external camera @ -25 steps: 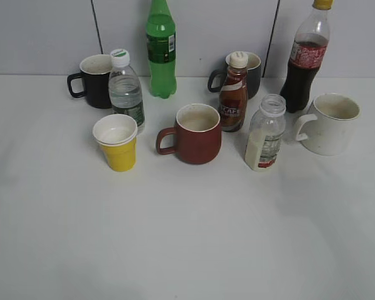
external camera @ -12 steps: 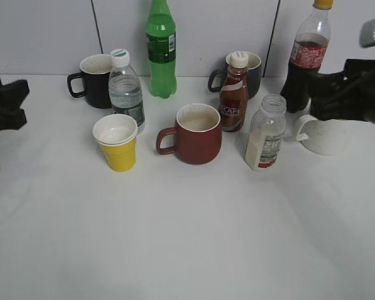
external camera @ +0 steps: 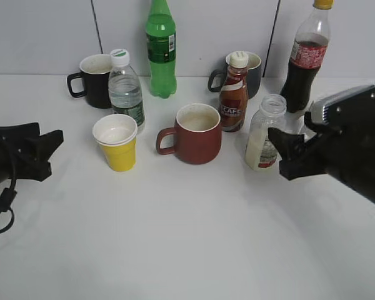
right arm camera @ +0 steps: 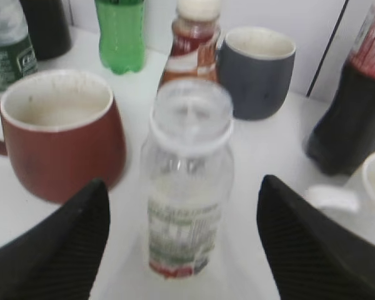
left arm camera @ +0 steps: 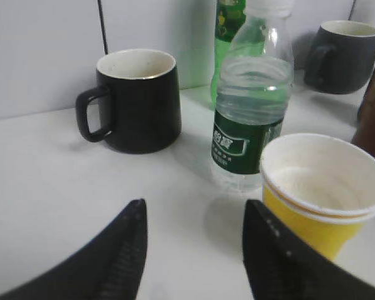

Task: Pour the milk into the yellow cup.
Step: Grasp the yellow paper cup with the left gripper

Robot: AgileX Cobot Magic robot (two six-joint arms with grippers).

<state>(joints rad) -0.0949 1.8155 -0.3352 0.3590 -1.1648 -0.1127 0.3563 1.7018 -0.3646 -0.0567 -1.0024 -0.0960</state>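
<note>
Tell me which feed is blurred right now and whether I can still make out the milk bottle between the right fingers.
Right wrist view: soft and smeared throughout, yet the milk bottle reads clearly, centred between the open right gripper fingers, untouched. Left wrist view: sharp; the yellow cup and water bottle are crisp. Exterior view: sharp, evenly lit, with only faint shadows on the table.

Milk bottle (right arm camera: pixel 187 187): clear glossy plastic, paper label. Yellow cup (left arm camera: pixel 322 194): matt paper. My right gripper (right arm camera: pixel 181 250) fingers (right arm camera: pixel 56 250): matt black, ribbed.
</note>
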